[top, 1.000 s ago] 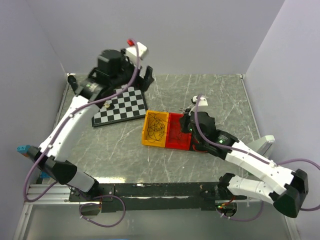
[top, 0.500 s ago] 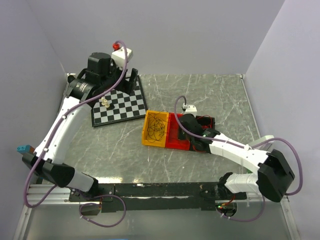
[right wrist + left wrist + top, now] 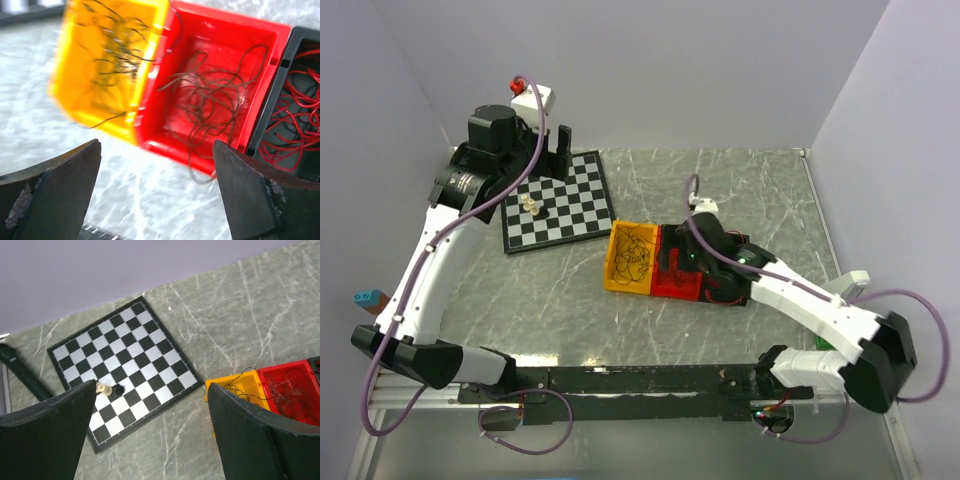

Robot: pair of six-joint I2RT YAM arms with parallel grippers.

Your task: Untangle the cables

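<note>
A grey marbled surface (image 3: 570, 300) holds three small trays in a row, touching side to side, a little right of its middle: a yellow tray (image 3: 60, 75), a red tray (image 3: 225, 20) and a black tray (image 3: 305, 35). The cables (image 3: 210, 105) lie in these trays as thin, curly loops. A dark tangle fills the yellow tray, looser dark loops lie in the red tray, and bright red wires crowd the black tray. One dark strand hangs over the near wall of the red tray and reaches the surface.

The right end effector (image 3: 156, 150) hovers low over the near edge of the red tray. Its jaws are spread wide, with nothing between them.

Toward the far left corner lies a chessboard (image 3: 150, 335), with two pale chess pieces (image 3: 104, 389) and a dark chess piece (image 3: 118, 389) standing side by side on it. The left end effector (image 3: 150, 390) hangs high above the board, tilted steeply. Its jaws are also spread wide and hold nothing.
</note>
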